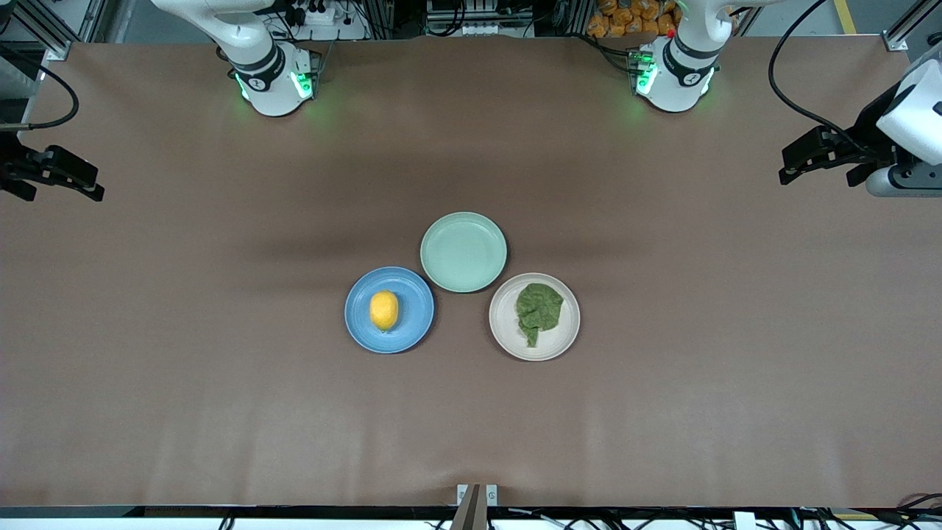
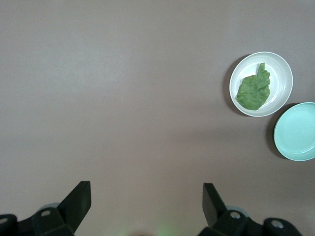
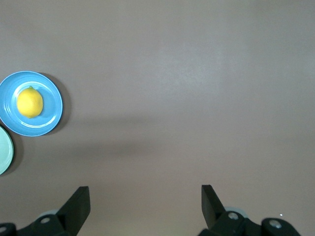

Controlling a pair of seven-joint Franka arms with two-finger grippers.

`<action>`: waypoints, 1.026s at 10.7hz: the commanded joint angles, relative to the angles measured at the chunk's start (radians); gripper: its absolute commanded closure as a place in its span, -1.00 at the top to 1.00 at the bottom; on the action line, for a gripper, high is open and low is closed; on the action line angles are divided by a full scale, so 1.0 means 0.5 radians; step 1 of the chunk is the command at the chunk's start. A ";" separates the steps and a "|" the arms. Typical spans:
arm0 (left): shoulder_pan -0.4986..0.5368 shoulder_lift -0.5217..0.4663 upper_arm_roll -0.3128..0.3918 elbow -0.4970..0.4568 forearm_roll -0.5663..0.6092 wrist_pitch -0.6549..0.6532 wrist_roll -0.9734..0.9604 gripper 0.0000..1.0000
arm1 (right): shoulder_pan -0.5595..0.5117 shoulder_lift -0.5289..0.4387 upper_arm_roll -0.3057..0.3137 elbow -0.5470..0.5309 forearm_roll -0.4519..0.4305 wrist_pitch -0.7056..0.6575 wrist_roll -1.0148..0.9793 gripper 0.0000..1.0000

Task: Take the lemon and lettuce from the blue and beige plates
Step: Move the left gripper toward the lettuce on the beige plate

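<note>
Nearest: lettuce [image 1: 539, 311] on beige plate [image 1: 565, 341], lemon [image 1: 383, 310] on blue plate [image 1: 419, 328]. Nothing picked. Left claw [image 1: 802, 158], right claw [image 1: 70, 177] open over tabletop [image 1: 221, 412] ends; next, reach in.

Robotics lab bench. Two white arm bases [image 1: 272, 73] with green status lights are bolted along a table [image 1: 221, 368] under plain brown covering. Aluminium framing, a power strip [image 1: 316, 15] and loose black cables [image 1: 791, 88] line its edges.
</note>
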 commanded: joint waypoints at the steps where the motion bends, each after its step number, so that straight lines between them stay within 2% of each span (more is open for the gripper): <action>1: -0.005 0.014 -0.002 0.031 -0.014 -0.025 0.019 1.00 | -0.009 -0.019 0.004 0.000 0.017 0.000 -0.005 1.00; 11: 0.013 0.050 0.004 0.034 -0.008 -0.025 0.031 1.00 | -0.015 -0.019 0.001 0.000 0.017 0.000 -0.004 1.00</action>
